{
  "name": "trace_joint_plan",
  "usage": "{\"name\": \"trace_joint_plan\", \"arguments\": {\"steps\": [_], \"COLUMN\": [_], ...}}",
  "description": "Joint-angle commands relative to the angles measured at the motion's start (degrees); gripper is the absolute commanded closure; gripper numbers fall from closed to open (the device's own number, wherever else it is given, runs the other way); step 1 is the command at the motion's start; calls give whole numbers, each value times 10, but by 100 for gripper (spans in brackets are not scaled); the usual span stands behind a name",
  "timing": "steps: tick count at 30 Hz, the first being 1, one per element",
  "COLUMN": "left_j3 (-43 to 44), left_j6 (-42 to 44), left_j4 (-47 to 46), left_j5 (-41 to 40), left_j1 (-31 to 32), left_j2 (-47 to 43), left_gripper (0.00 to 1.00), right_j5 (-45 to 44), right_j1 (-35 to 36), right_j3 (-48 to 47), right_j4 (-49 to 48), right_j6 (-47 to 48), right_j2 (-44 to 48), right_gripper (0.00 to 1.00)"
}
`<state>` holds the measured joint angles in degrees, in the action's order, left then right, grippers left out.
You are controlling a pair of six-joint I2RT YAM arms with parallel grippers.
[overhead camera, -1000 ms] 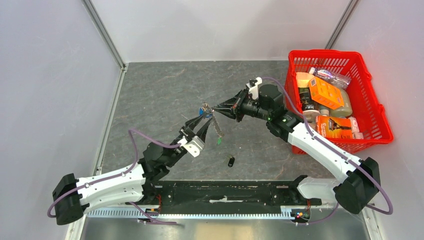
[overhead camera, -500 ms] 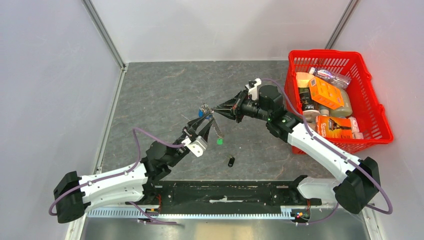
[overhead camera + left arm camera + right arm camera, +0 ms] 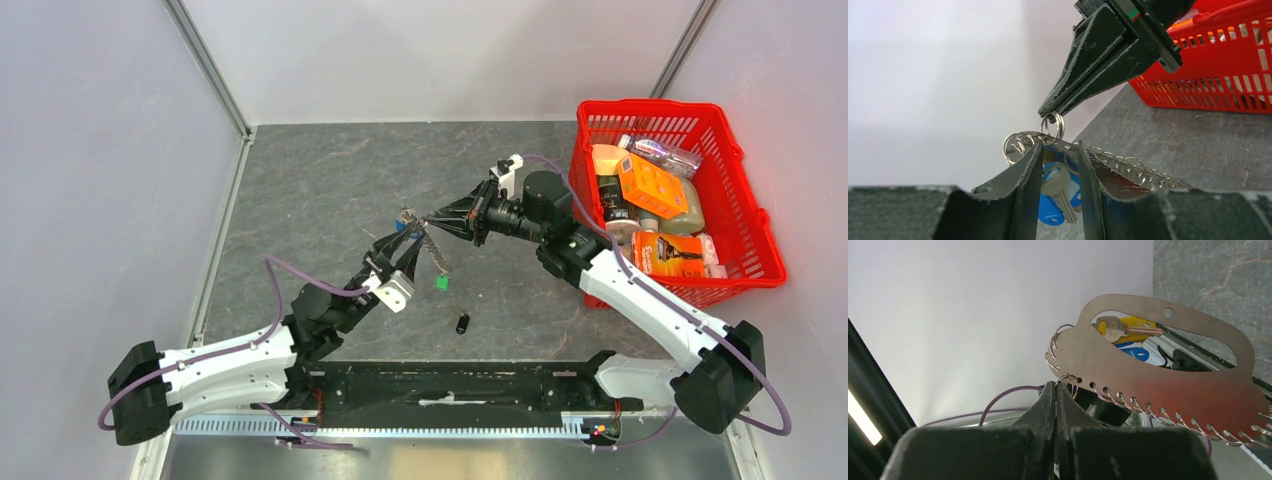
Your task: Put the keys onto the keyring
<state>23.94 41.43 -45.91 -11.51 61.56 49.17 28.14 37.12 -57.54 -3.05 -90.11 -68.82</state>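
Your left gripper [image 3: 404, 238] is part-closed across the keyring [image 3: 1168, 385] without gripping it, over the middle of the surface [image 3: 320, 180]. A blue-capped key [image 3: 1052, 210] and a yellow-capped key [image 3: 1128, 326] hang with it. They look already threaded, though the actual join is hidden. Your right gripper [image 3: 430, 218], jaws fully together, pinches one small ring [image 3: 1053, 126] on the keyring's edge. The green tag [image 3: 440, 283] dangles on its chain just below. Toward the surface's near edge, well apart from the keyring, a black-capped key [image 3: 462, 323] lies loose; I judge that one is what's left. The red basket [image 3: 745, 215] at the right edge plays no part.
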Motion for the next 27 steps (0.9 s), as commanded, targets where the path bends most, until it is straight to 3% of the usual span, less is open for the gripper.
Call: {"name": "trace_joint_plan", "arguments": {"steps": [1, 22, 25, 27], "left_j3": [16, 13, 14, 15], "left_j6": [26, 21, 18, 16], "left_j4": [-68, -75, -75, -73], "left_j5": [-23, -20, -20, -19], "left_j1": [4, 8, 8, 9], "left_j2": [0, -2, -1, -1], "left_gripper": [62, 63, 68, 77], "right_j5": [24, 25, 25, 24], "right_j1": [6, 14, 14, 14], "right_j3": [1, 10, 13, 14], "right_j4": [-39, -42, -44, -45], "right_j6": [-8, -6, -7, -9], "right_j2": [20, 16, 17, 17], "right_gripper": [100, 100, 100, 100]}}
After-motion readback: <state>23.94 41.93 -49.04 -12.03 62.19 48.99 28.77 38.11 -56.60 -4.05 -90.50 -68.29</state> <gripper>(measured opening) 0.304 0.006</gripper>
